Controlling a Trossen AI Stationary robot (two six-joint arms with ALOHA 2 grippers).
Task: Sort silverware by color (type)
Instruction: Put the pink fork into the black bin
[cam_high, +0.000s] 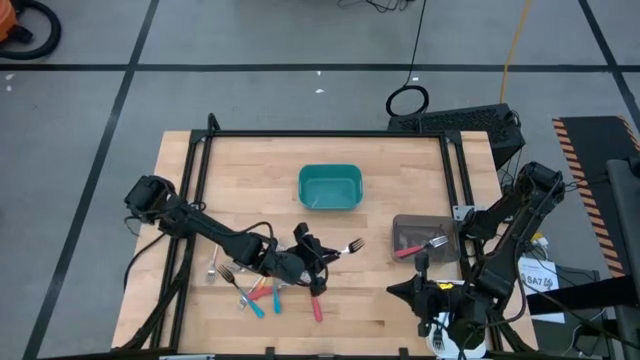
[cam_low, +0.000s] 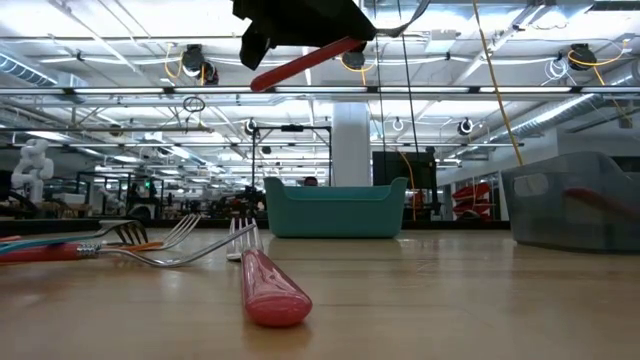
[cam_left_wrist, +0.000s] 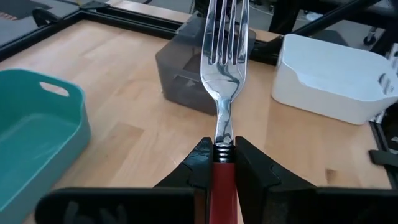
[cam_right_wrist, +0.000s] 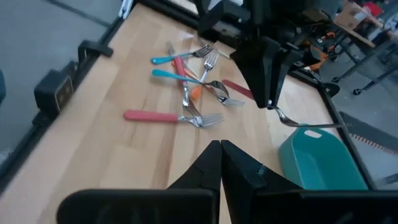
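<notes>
Overhead, I see my left gripper (cam_high: 318, 252) clamped on a red-handled fork (cam_high: 340, 248) above mid-table, other forks (cam_high: 255, 290) heaped beside it. Only its wrist camera shows a white bin (cam_left_wrist: 333, 78) behind the grey bin (cam_left_wrist: 186, 74). My right gripper (cam_right_wrist: 221, 149) waits closed at the near edge.

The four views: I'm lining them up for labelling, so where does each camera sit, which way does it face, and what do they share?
High view: overhead, straight down on the table; both arms show.
Low view: at tabletop height, facing the room; the left pincer hangs above, gripping a red fork.
Left wrist view: on the left arm, looking past its fingers along that fork.
Right wrist view: on the right arm, over its shut right pincer toward the fork pile.
Shared: the teal bin shows in every view.
</notes>
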